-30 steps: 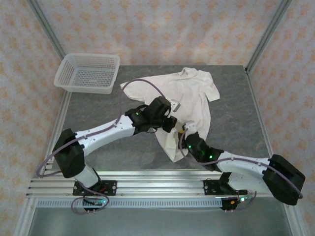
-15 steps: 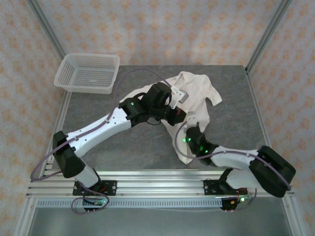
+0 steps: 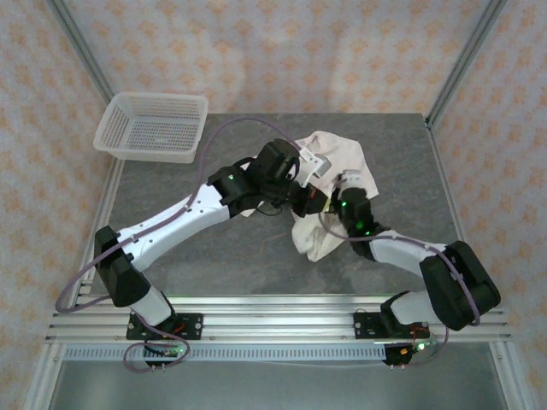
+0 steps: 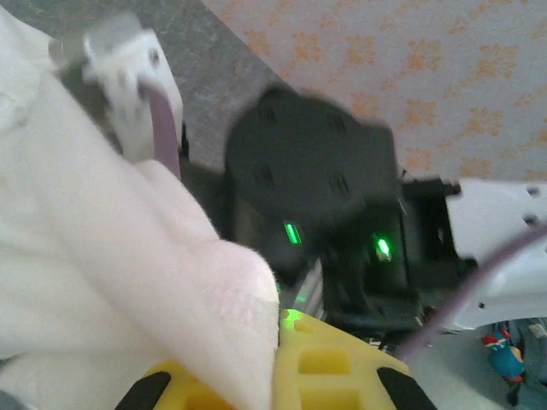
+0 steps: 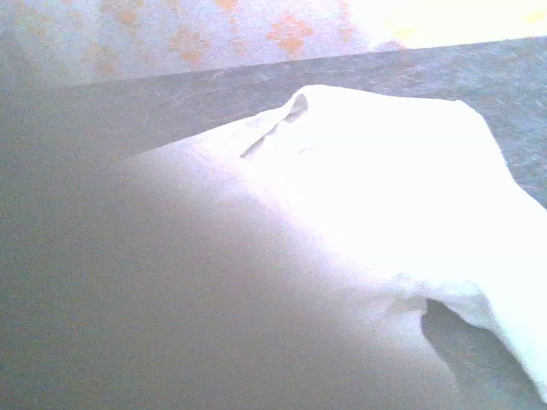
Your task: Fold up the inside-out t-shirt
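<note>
**Top external view.** The inside-out t-shirt (image 3: 318, 239) lies gathered in a cream heap right of centre on the grey table (image 3: 171, 248). It is well apart from the mesh basket (image 3: 147, 155) at the upper left. The heap's long axis runs nearly top to bottom in the frame, leaning slightly right at its upper end. The left gripper (image 3: 309, 200) meets the heap at the middle of its left edge. The right gripper (image 3: 344, 190) is just beside it, set into the cloth from the lower right. Both arms therefore reach the same waist of the garment, and neither is the nearer. One lobe of cloth hangs toward the bottom of the frame and the larger mass sits toward the top. We judge that the coming move turns on this split, since whichever way the pinched waist is carried, the lower lobe will trail behind.

**Left wrist view.** The top view hides the jaws, and here we see them. The yellow fingers (image 4: 329, 363) at the bottom edge are clenched, with a stitched fold of the shirt caught between them. The right arm's wrist housing (image 4: 312, 184), black with green lights, stands close across the frame.

**Right wrist view.** Bright, blurred cloth rises in a ridge at upper right, with the table beyond it, and shadowed cloth presses close at lower left. The fingers themselves are not distinguishable. This gripper is clenched, and we judge from the crowding cloth that it holds a fold of the shirt.
</note>
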{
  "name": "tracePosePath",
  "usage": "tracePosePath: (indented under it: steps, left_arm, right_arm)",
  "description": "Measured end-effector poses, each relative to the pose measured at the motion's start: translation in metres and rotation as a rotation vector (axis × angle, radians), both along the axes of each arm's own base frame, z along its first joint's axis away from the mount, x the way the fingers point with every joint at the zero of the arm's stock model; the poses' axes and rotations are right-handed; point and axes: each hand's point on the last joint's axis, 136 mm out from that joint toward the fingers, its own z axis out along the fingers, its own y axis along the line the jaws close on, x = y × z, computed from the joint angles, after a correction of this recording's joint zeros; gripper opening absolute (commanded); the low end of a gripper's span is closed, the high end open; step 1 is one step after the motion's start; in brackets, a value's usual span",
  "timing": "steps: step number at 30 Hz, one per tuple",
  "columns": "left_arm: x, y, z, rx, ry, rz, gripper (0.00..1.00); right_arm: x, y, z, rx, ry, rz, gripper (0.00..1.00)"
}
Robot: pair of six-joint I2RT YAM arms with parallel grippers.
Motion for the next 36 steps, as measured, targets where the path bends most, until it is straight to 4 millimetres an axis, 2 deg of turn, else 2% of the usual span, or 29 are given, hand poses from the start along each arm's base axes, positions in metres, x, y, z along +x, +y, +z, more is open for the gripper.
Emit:
tracePosePath:
  steps: [2, 4, 8, 10, 12, 14, 16, 17, 19, 23, 24, 25, 27, 29, 34, 36]
  left_arm:
    - [-0.002, -0.002, 0.004, -0.012, 0.003, -0.013, 0.0]
    - [-0.003, -0.003, 0.013, -0.031, 0.003, -0.02, 0.0]
    - [0.001, -0.011, 0.045, -0.095, -0.02, -0.019, 0.0]
    - [0.006, -0.016, 0.064, -0.129, -0.04, -0.013, 0.0]
    - [0.012, -0.019, 0.077, -0.146, -0.057, 0.005, 0.0]
    - [0.019, -0.021, 0.083, -0.145, -0.067, 0.03, 0.0]
    - [0.024, -0.021, 0.085, -0.136, -0.075, 0.054, 0.0]
    - [0.026, -0.02, 0.084, -0.129, -0.076, 0.067, 0.0]
    - [0.031, -0.017, 0.079, -0.108, -0.075, 0.102, 0.0]
    - [0.04, -0.01, 0.065, -0.06, -0.073, 0.162, 0.0]
    - [0.041, -0.008, 0.06, -0.049, -0.067, 0.168, 0.0]
    - [0.042, -0.008, 0.056, -0.042, -0.062, 0.169, 0.0]
    - [0.04, -0.008, 0.051, -0.038, -0.048, 0.158, 0.0]
    - [0.037, -0.01, 0.053, -0.054, -0.036, 0.132, 0.0]
    - [0.023, -0.02, 0.064, -0.116, -0.008, 0.047, 0.0]
    - [0.019, -0.022, 0.069, -0.133, -0.003, 0.022, 0.0]
  right_arm:
    - [0.004, -0.006, -0.006, 0.054, 0.049, -0.012, 0.0]
    - [0.001, 0.007, -0.014, 0.109, 0.105, 0.016, 0.0]
    - [-0.024, 0.06, -0.031, 0.188, 0.195, 0.119, 0.0]
    - [-0.044, 0.091, -0.041, 0.2, 0.229, 0.18, 0.0]
    - [-0.066, 0.11, -0.05, 0.203, 0.234, 0.224, 0.0]
    - [-0.084, 0.115, -0.058, 0.204, 0.239, 0.24, 0.0]
    - [-0.094, 0.104, -0.062, 0.202, 0.232, 0.212, 0.0]
    - [-0.096, 0.095, -0.059, 0.205, 0.213, 0.188, 0.0]
    - [-0.098, 0.082, -0.039, 0.226, 0.144, 0.163, 0.0]
    - [-0.105, 0.076, 0.029, 0.287, -0.047, 0.216, 0.0]
    - [-0.108, 0.077, 0.041, 0.293, -0.081, 0.239, 0.0]
    - [-0.111, 0.079, 0.049, 0.296, -0.102, 0.266, 0.0]
    - [-0.116, 0.086, 0.052, 0.288, -0.104, 0.312, 0.0]
    - [-0.118, 0.095, 0.042, 0.271, -0.068, 0.349, 0.0]
    - [-0.115, 0.125, -0.015, 0.198, 0.124, 0.429, 0.0]
    - [-0.109, 0.137, -0.031, 0.194, 0.192, 0.442, 0.0]
